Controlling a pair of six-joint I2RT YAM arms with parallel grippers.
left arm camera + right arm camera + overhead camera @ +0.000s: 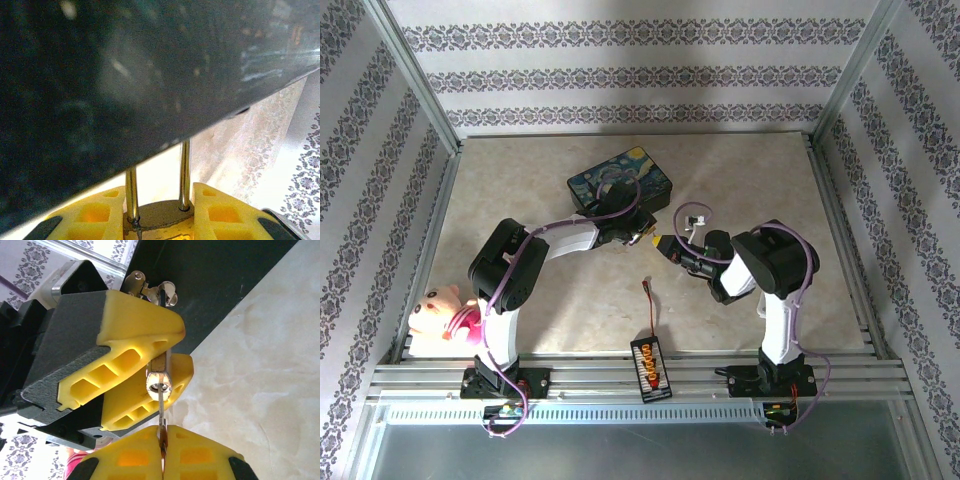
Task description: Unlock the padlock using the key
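Clamps padlock in left gripper, key in right gripper; seems inserted; yet to turn, open.

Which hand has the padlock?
The left hand: its yellow fingers clamp the brass padlock, next to the dark box. The right hand pinches the key instead, blade tip at the padlock.

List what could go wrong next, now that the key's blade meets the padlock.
The right gripper pinches the key between its fingertips alone; twisting might make it slip or bend the thin blade. The left gripper holds the padlock close by the box; its shackle may lack room to spring open.
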